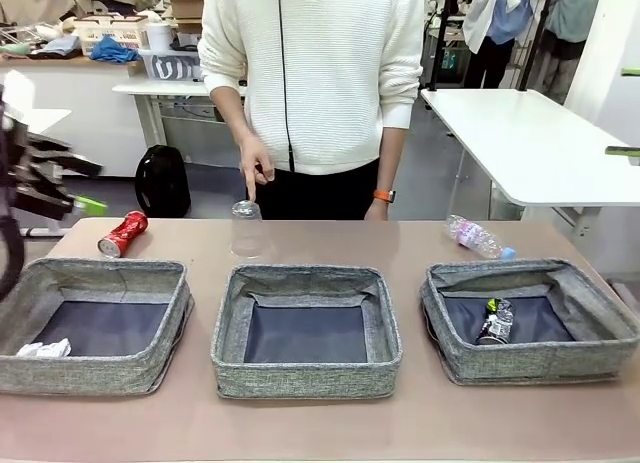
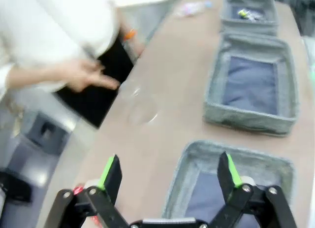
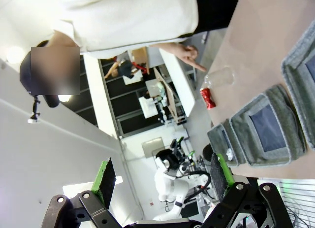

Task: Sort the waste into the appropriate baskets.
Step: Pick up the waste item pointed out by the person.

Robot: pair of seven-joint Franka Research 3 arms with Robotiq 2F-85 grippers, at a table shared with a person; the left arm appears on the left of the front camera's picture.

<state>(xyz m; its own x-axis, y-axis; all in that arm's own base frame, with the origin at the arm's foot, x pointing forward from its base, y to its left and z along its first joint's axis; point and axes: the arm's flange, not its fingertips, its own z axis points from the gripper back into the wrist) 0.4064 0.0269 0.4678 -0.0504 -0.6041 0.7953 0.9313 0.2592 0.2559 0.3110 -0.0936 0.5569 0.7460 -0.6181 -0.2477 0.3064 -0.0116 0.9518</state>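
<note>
Tan table (image 1: 320, 423), workshop with white benches behind; a person in a white sweater stands at the far side.

You have three grey baskets in a row along the near side: left basket (image 1: 95, 375), middle basket (image 1: 305, 378), right basket (image 1: 530, 361).

- Red can (image 1: 123, 233): on its side on the table, far of the left basket; long axis runs near-left to far-right, silver end near-left.
- Clear cup (image 1: 247, 228): standing far of the middle basket, the person's hand (image 1: 257, 171) at its top.
- Bottle (image 1: 478, 237): on its side far of the right basket, blue cap pointing near-right.
- Dark can (image 1: 495, 321): in the right basket, long axis roughly near to far.
- Paper ball (image 1: 45, 349): near-left corner of the left basket.

Your left gripper (image 2: 170, 164) is spread wide and carries nothing, above the left basket's far side. Your right gripper (image 3: 162, 166) is likewise wide apart and bare, raised well off the table.
</note>
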